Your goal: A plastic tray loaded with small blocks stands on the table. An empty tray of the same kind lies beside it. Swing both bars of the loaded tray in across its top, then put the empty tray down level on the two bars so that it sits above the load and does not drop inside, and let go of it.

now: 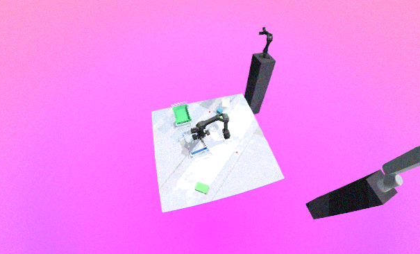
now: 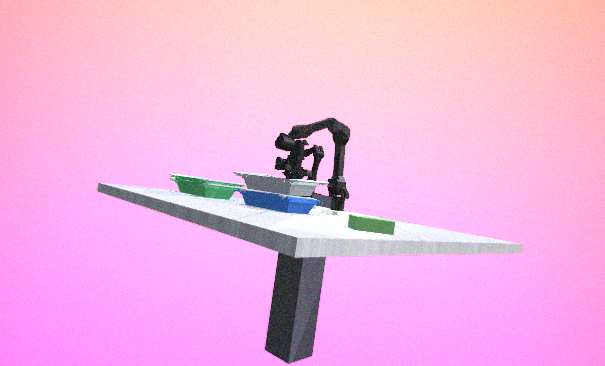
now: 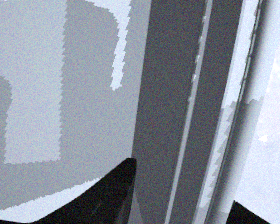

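Note:
My gripper (image 1: 196, 136) (image 2: 299, 172) is shut on the rim of the empty white tray (image 2: 277, 183) (image 3: 184, 96). It holds the tray about level, a little above the loaded blue tray (image 1: 200, 151) (image 2: 277, 201). In the exterior view the white tray hangs over the blue one, shifted towards the back, with a small gap between them. The blue tray's wire bars and its blocks are too small to make out. The wrist view shows only the white tray's grey wall and rim between my dark fingers.
A green tray (image 1: 181, 114) (image 2: 204, 186) stands at the back left of the table (image 1: 255, 166) (image 2: 427, 241). A flat green block (image 1: 202, 187) (image 2: 371, 223) lies near the front edge. A cyan block (image 1: 219, 110) and a white block (image 1: 225, 102) sit behind the arm's base.

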